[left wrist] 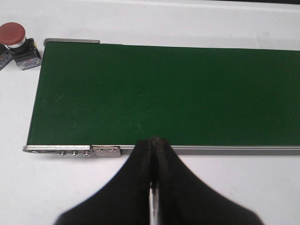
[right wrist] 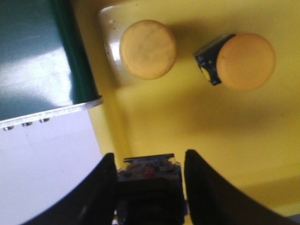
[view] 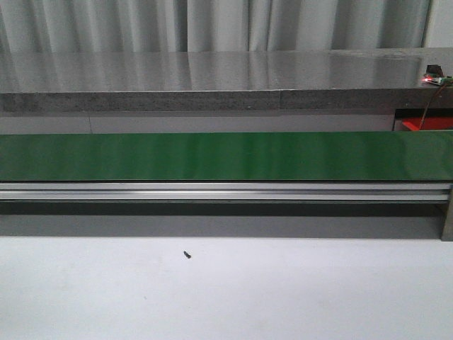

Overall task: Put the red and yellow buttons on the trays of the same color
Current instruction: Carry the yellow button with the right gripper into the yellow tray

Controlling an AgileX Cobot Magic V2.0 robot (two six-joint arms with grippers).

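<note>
While the left gripper (left wrist: 153,140) is hovering closed over the green conveyor belt (left wrist: 164,93), a red button (left wrist: 12,35) is sitting at the belt's ten o'clock. The right gripper (right wrist: 149,164) is clamping a button (right wrist: 149,176) above the yellow tray (right wrist: 197,126), two yellow buttons (right wrist: 148,48) lying at twelve o'clock.

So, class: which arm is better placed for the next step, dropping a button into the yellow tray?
Right. Its gripper holds a button directly above the yellow tray, beside two yellow buttons already there. The left gripper is shut, empty, over the green belt.

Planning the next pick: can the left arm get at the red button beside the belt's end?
Probably yes. The red button stands in the open on the white table, just off the belt's end, nothing covering it. The left tool is shut and empty.
</note>
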